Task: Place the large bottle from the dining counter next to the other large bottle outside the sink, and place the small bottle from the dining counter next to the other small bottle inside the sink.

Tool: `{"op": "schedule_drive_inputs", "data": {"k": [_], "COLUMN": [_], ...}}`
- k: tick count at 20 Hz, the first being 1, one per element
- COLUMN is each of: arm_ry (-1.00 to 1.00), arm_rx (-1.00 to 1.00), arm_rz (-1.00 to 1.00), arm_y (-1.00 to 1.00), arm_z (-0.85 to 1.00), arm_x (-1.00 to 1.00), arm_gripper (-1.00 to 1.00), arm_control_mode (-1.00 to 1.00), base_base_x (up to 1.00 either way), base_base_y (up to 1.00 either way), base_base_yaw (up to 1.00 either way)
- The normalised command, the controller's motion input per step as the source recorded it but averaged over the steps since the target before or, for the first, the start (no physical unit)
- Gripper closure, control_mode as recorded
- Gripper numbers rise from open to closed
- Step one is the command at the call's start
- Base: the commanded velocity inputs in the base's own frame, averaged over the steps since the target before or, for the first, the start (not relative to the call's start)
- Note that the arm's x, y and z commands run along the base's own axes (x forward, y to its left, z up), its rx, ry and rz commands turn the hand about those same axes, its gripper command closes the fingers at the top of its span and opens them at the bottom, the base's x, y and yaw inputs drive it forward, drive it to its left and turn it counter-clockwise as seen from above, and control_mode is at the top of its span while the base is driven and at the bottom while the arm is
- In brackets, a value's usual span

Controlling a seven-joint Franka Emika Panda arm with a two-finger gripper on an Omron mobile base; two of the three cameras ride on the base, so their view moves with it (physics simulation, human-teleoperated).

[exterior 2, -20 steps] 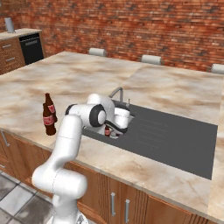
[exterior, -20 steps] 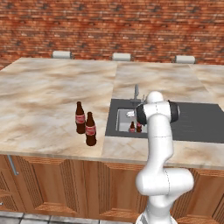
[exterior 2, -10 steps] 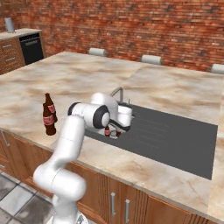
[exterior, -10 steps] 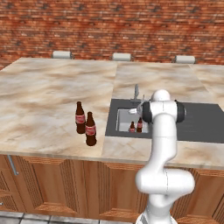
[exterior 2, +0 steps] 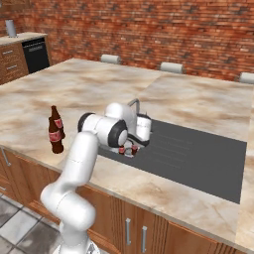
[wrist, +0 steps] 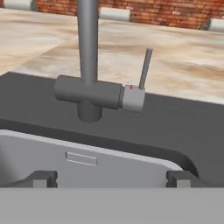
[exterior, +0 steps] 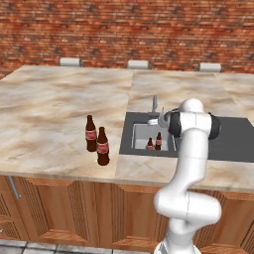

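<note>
The jaws are spread wide with nothing between them: in the hand view the two dark fingertips (wrist: 40, 178) sit far apart at the bottom, framing the grey back wall of the basin.

The gripper (wrist: 109, 179) hangs over the sink (exterior: 140, 137), facing the chrome faucet (wrist: 89, 65) and its thin lever. The white arm (exterior: 191, 163) rises from in front of the cabinets, stands nearly upright, then bends at a dark joint so the hand reaches sideways over the basin, close beside the faucet.

The dining counter (exterior: 59, 114), a broad beige marbled top, spreads around the sink's dark grey surround (exterior 2: 198, 158), with a red brick wall (exterior: 124, 25) behind it. Grey stool cushions (exterior: 138, 64) peek over its far edge. Wooden cabinets (exterior: 74, 208) run below the near edge.

Two large brown bottles (exterior: 102, 147) with red labels stand upright on the counter left of the sink, just beside each other. Two small bottles (exterior: 158, 141) of the same kind stand side by side inside the basin, near its front wall. In the right base view the arm partly covers them.
</note>
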Motion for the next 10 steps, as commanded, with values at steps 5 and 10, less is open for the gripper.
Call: {"op": "schedule_drive_inputs", "data": {"k": [5,10], "arm_ry": [0.0,0.0], "arm_rx": [0.0,0.0], "arm_rz": [0.0,0.0], "arm_y": [0.0,0.0], "arm_z": [0.31,0.14], "arm_x": [-0.44,-0.63], "arm_gripper": [-1.0,-1.0], "arm_control_mode": [-1.0,-1.0], "base_base_x": [0.0,0.0], "base_base_y": [0.0,0.0], "base_base_yaw": [0.0,0.0]}}
